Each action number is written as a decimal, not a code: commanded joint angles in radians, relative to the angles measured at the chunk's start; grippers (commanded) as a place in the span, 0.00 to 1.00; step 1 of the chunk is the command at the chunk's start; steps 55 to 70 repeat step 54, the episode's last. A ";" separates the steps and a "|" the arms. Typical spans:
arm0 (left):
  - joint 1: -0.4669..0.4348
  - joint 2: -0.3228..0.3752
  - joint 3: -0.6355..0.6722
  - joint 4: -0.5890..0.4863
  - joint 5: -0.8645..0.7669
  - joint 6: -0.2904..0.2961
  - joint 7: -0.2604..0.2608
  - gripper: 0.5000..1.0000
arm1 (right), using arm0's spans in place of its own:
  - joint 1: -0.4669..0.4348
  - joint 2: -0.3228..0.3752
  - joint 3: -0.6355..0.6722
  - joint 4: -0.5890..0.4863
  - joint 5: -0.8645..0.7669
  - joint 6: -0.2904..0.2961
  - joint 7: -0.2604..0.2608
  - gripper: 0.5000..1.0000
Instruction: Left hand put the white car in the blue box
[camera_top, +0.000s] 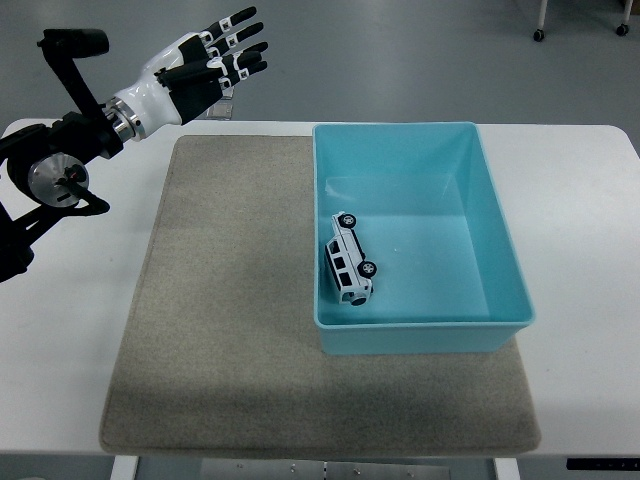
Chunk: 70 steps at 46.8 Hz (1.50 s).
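Observation:
The white car (349, 260) lies on its side inside the blue box (497, 240), against the box's left wall near the front. My left hand (205, 62) is raised above the table's far left corner, well away from the box, with its fingers spread and holding nothing. The right arm is out of view.
A grey mat (220, 300) covers the middle of the white table (580, 200), and the blue box stands on its right part. The grey floor shows beyond the table's far edge.

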<state>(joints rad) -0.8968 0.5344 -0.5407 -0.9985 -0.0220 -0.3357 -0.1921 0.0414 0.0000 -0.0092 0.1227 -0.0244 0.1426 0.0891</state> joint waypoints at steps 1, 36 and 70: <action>0.033 0.004 -0.016 0.001 -0.064 -0.003 0.016 1.00 | 0.000 0.000 0.000 0.000 0.000 0.000 0.000 0.87; 0.104 0.019 -0.038 0.012 -0.280 -0.002 0.033 1.00 | -0.002 0.000 0.000 0.003 0.001 0.011 0.000 0.87; 0.104 0.029 -0.041 0.012 -0.280 -0.003 0.033 1.00 | -0.005 0.000 -0.002 0.014 -0.003 0.014 -0.002 0.87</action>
